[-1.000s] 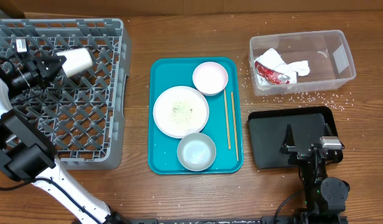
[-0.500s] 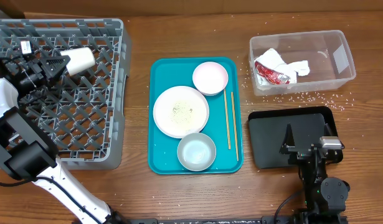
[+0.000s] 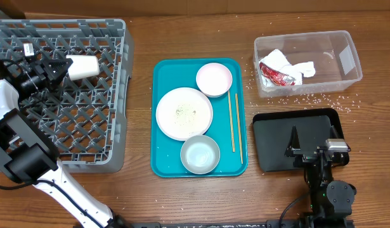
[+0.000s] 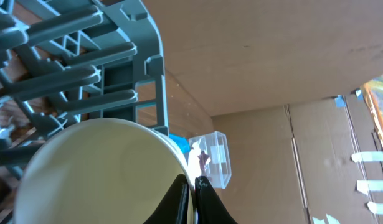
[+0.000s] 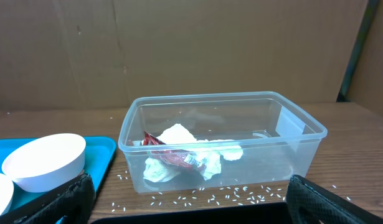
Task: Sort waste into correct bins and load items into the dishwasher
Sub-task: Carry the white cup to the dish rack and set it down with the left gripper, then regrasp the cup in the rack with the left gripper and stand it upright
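Overhead, left fingers [image 3: 63,67] clenched on the cup [image 3: 84,66] by its rim have swung it level above the dishwasher [image 3: 87,126]; release seems next. The right fingers [image 3: 293,140] gape idle.

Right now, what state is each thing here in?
cup: sideways over the rack, held by its rim
left gripper: shut on cup
right gripper: open, empty
clear tub: holds napkins, red wrapper
plate: on teal tray, food-flecked
pink bowl: upright, empty
pale bowl: upright, empty

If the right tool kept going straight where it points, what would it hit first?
Most likely the cardboard wall behind the clear rectangular plastic tub, straight ahead of the open right tool, though height is uncertain.
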